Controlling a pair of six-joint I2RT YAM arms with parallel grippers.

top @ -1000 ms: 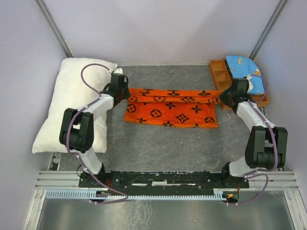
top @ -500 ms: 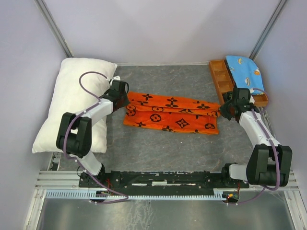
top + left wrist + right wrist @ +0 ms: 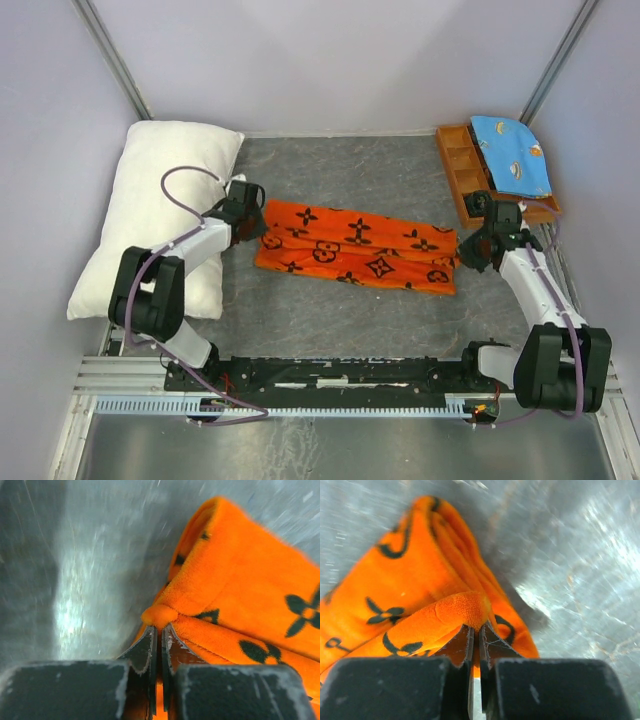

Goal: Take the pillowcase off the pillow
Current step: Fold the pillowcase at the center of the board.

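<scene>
My left gripper (image 3: 160,629) pinches one end of the pillowcase (image 3: 355,245). My right gripper (image 3: 476,628) pinches the other end. That way it lies folded and flat on the counter (image 3: 330,310). The pillow (image 3: 160,215) (all bare now) lies at my left.

**Item count, one frame**

Counted one orange pillowcase (image 3: 355,247), one white pillow (image 3: 160,215), one wooden tray (image 3: 458,172), one blue cloth (image 3: 512,157) and one counter (image 3: 340,310). Two pincers showed: left pincer (image 3: 258,231), right pincer (image 3: 463,252).
</scene>
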